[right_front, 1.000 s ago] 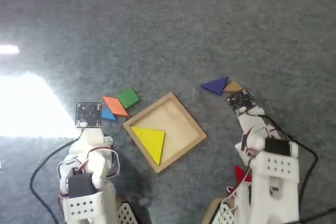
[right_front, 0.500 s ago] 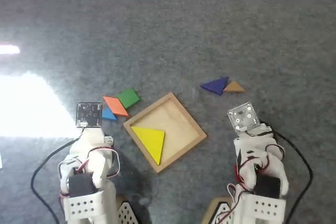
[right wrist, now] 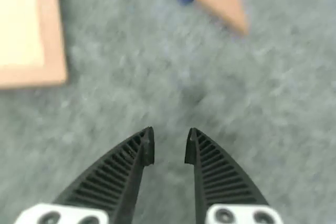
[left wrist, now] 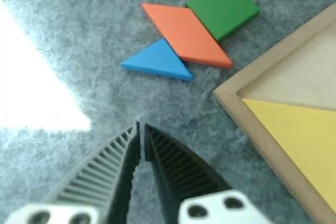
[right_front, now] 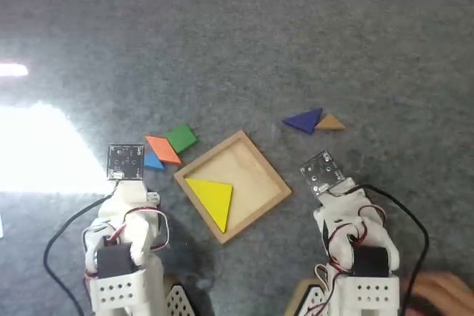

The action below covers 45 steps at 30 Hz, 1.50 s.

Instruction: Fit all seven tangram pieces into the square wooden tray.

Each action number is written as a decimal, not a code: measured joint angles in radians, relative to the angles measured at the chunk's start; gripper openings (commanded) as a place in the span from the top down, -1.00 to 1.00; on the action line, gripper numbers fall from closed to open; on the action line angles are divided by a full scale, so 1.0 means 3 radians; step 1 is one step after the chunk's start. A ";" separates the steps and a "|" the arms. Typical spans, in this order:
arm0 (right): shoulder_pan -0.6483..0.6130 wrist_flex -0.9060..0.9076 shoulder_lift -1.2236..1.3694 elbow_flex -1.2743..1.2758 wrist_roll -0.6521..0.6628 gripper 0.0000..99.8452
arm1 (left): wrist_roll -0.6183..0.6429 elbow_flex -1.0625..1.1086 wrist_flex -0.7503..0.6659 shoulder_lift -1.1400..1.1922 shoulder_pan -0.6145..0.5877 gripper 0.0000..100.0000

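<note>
My right pincer point(right wrist: 168, 145) is hanging parted and empty, right of the tray point(right_front: 265, 161). My left pincer point(left wrist: 142, 129) is sitting clenched beside the light-blue triangle point(left wrist: 157, 61).

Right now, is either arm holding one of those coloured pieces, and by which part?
No, nothing is held. The left end effector is shut with nothing in it, and the right end effector is open above the grey mat.
</note>
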 measured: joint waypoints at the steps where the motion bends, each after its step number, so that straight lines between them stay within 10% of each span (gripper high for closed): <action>1: 0.0000 0.0164 -0.0005 -0.0005 0.0000 0.77 | 0.0000 0.0000 0.0000 0.0000 0.0000 0.97; 45: -0.0031 0.0368 -0.0010 -0.0005 0.0000 0.77 | 0.0000 0.0000 0.0000 0.0000 0.0005 0.97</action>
